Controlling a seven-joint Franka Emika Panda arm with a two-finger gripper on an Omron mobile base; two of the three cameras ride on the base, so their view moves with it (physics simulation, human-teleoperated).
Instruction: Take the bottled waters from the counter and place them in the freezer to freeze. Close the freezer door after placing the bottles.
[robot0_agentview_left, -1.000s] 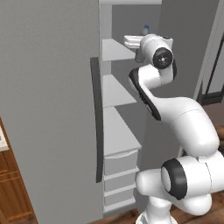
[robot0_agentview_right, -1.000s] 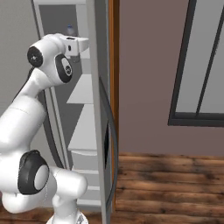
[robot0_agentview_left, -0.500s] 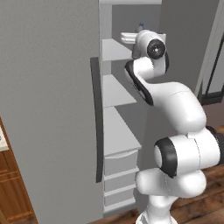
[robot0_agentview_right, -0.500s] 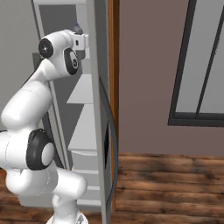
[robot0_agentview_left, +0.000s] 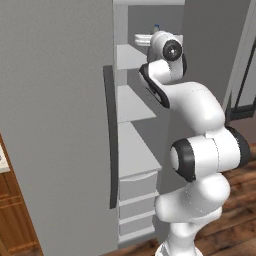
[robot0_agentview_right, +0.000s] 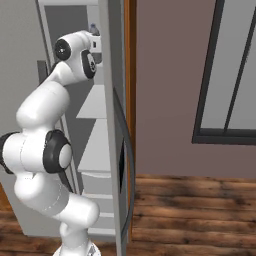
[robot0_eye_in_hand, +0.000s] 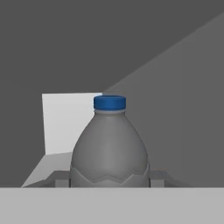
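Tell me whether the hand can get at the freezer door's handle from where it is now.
Probably not right away: the hand is shut on a bottled water up inside the freezer, and the freezer door stands open beside the arm.

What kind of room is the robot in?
Most likely a kitchen. An open freezer with white shelves and drawers stands on a wooden floor, and the end effector holds a water bottle inside it.

White freezer shelves (robot0_agentview_left: 131, 106) are bare; one bottled water (robot0_eye_in_hand: 110, 146) is held upright above the top shelf.
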